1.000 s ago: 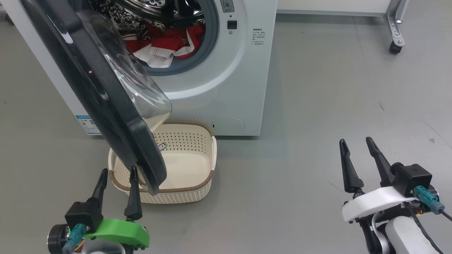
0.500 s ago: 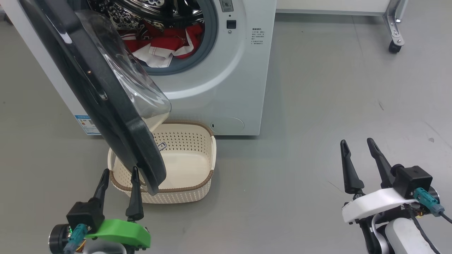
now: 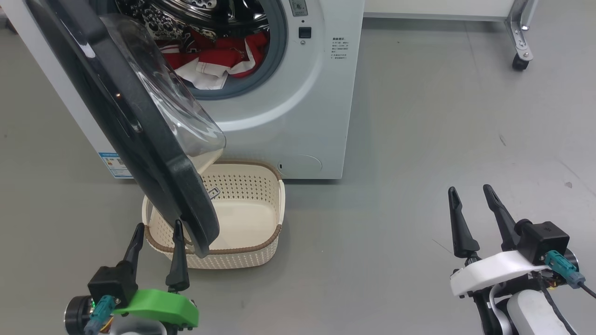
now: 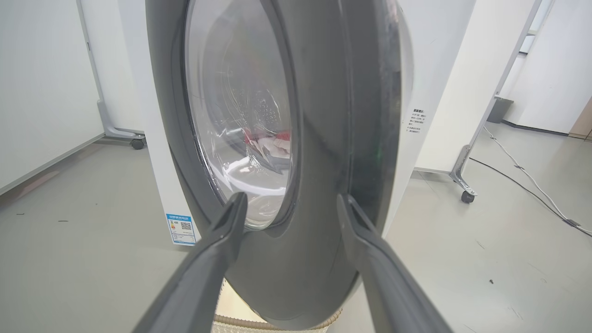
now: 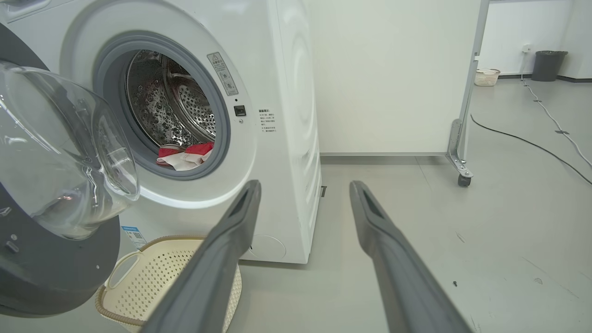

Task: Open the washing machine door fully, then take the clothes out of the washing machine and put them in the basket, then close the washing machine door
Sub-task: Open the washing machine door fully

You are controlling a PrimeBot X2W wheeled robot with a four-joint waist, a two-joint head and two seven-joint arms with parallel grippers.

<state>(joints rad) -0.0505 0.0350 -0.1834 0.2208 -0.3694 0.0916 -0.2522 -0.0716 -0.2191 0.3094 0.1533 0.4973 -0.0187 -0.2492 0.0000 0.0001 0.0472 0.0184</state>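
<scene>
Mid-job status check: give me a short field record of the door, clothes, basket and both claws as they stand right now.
door: washing machine door partly open, swung out above the basket's left part
clothes: red and white clothes lying inside the washing machine
basket: basket on the floor in front of the machine, no clothes in it
left claw: left claw open, holding nothing, fingers near the door's lower edge; contact unclear
right claw: right claw open, holding nothing, above the floor right of the machine
</scene>
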